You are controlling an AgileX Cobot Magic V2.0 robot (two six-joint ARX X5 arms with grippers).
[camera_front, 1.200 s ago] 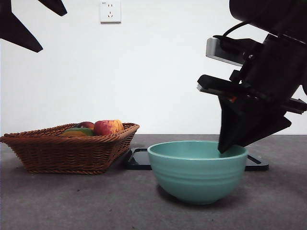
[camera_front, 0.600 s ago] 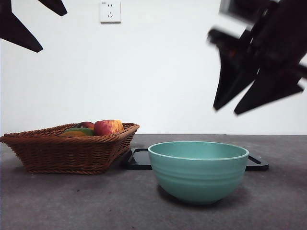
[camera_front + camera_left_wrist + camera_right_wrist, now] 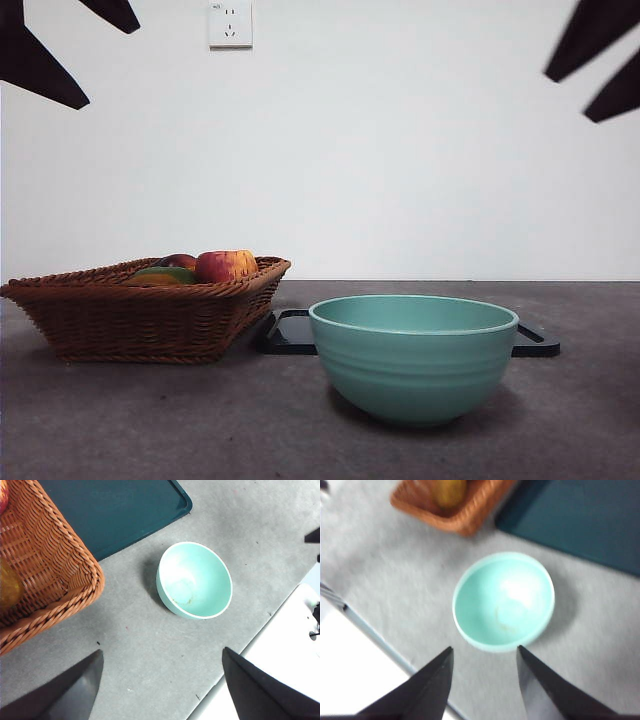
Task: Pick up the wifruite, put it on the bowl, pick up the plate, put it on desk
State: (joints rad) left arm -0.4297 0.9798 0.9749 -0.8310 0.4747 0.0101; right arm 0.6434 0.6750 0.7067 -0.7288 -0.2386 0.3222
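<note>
Bowl (image 3: 413, 355) sat empty on the desk (image 3: 150, 420); both grippers, left (image 3: 160, 680) and right (image 3: 485, 667), hung wide apart, empty, largely cropped from the front view.

The left gripper (image 3: 160, 680) hangs high with its jaws spread wide and nothing between them. Ahead of the jaws the teal bowl (image 3: 194, 580) stands on the grey desk (image 3: 140, 650), a wicker basket (image 3: 45, 575) off to one side and a dark tray (image 3: 115, 510) beyond.

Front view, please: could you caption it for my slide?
Empty teal bowl on the desk, fruit-filled wicker basket beside it, black tray behind.
</note>
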